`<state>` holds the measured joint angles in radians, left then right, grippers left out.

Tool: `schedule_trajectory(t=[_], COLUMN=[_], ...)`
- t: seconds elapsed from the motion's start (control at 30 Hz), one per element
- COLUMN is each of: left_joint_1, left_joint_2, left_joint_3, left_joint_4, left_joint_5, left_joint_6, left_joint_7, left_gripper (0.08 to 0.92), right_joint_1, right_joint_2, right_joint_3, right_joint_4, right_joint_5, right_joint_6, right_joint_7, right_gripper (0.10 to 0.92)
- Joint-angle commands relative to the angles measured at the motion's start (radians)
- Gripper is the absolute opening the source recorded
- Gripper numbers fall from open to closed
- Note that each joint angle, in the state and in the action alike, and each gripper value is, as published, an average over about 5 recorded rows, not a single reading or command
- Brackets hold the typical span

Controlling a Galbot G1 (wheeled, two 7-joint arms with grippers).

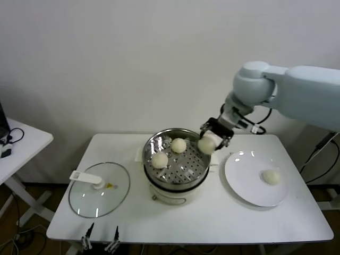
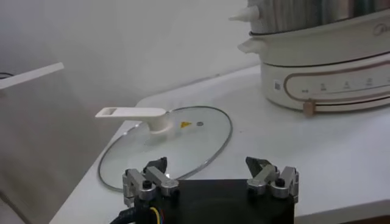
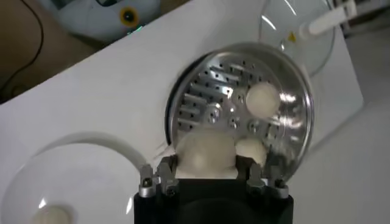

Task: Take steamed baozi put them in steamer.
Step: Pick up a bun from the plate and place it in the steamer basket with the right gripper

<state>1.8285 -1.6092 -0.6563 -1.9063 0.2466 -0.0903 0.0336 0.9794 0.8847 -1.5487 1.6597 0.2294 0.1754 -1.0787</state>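
We are holding a bao (image 1: 206,144) in the right gripper (image 1: 212,142), clenched on its sides, centre frame over the steamer (image 1: 150,145) rim; it is looking soft and light, so we are squeezing gently; left gripper (image 2: 210,178) idling released at bottom

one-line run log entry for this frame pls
right gripper: shut on baozi, above steamer rim | steamer: two baozi inside | plate: one baozi left | left gripper: open, idle near lid

White table (image 1: 212,223) carries glass lid (image 1: 99,189), steamer (image 1: 175,162), plate (image 1: 254,178)
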Motion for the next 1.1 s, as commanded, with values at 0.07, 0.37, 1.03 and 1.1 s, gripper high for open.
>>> schedule_trajectory(t=[0.07, 0.37, 1.03, 1.1], left_joint_1=[0.0, -0.003, -0.011, -0.01], left_joint_2=[-0.025, -0.029, -0.031, -0.031], left_joint_3=[0.0, -0.002, -0.006, -0.006], left_joint_4=[0.003, 0.008, 0.019, 0.018], left_joint_5=[0.003, 0.003, -0.001, -0.001], left_joint_6=[-0.001, -0.001, -0.004, -0.004], left_joint_7=[0.0, 0.0, -0.001, -0.001], left_gripper=[0.823, 0.823, 0.823, 0.823], right_joint_1=[-0.138, -0.287, -0.371, -0.367], right_joint_2=[0.179, 0.268, 0.321, 0.32], right_joint_3=[0.02, 0.04, 0.065, 0.068], right_joint_4=[0.067, -0.047, -0.181, -0.183], right_joint_5=[-0.163, -0.259, -0.341, -0.332], right_joint_6=[0.033, 0.036, 0.085, 0.096], right_joint_7=[0.025, 0.044, 0.07, 0.082], right_gripper=[0.645, 0.645, 0.653, 0.68])
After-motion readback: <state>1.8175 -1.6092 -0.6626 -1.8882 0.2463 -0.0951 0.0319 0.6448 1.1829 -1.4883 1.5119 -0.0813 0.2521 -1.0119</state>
